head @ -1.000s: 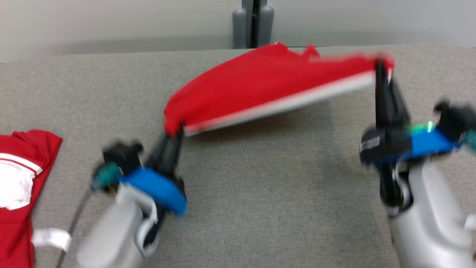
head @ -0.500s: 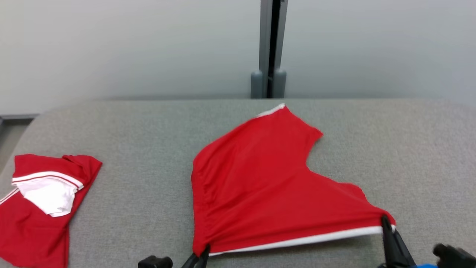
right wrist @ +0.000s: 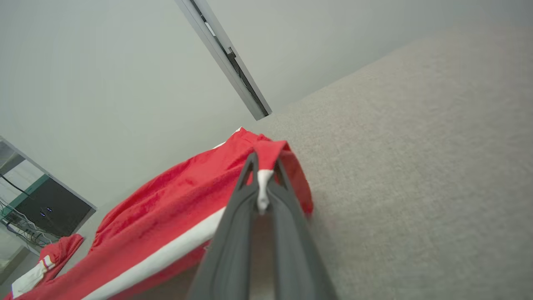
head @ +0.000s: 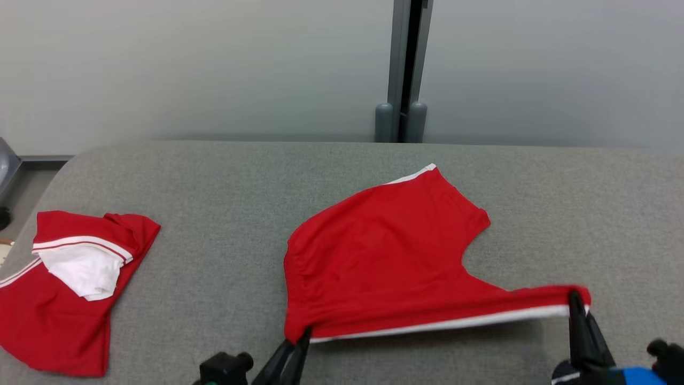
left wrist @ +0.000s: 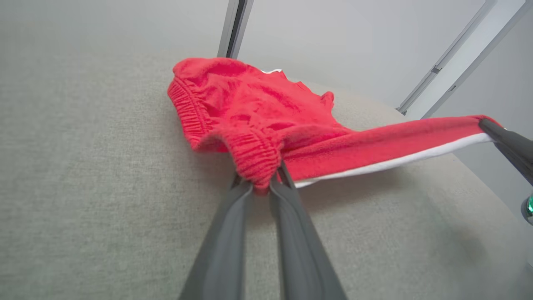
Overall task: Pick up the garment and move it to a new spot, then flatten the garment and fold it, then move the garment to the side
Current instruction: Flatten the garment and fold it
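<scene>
the red garment (head: 385, 251), a pair of shorts by the look of it, lies spread on the grey tabletop (head: 214, 176) a little right of centre. its far part rests on the cloth surface, while the near edge with the white stripe is pulled into a straight line between the two arms.

the left gripper (head: 301, 339) has its fingers clenched on the gathered elastic corner; the left wrist view shows the bunched waistband pinched between the tips (left wrist: 263, 183). the right gripper (head: 576, 303) is clamped on the opposite corner, and its own view shows the white trim caught between the fingers (right wrist: 262, 177).

a shadow under the stretched edge suggests it hangs just above the tabletop rather than lying on it, though the head view cuts off low and i cannot be sure how much clearance there is.

judging from this, the step in hand is the flattening: the garment is at its spot and is being drawn taut. the next move calls for lowering both corners together with the tension kept even, so the edge lands straight and the wrinkles near the waistband pull out, and only then letting go to set up the fold.

a second red and white garment (head: 64, 299) sits well apart at the left edge, out of the way.
</scene>
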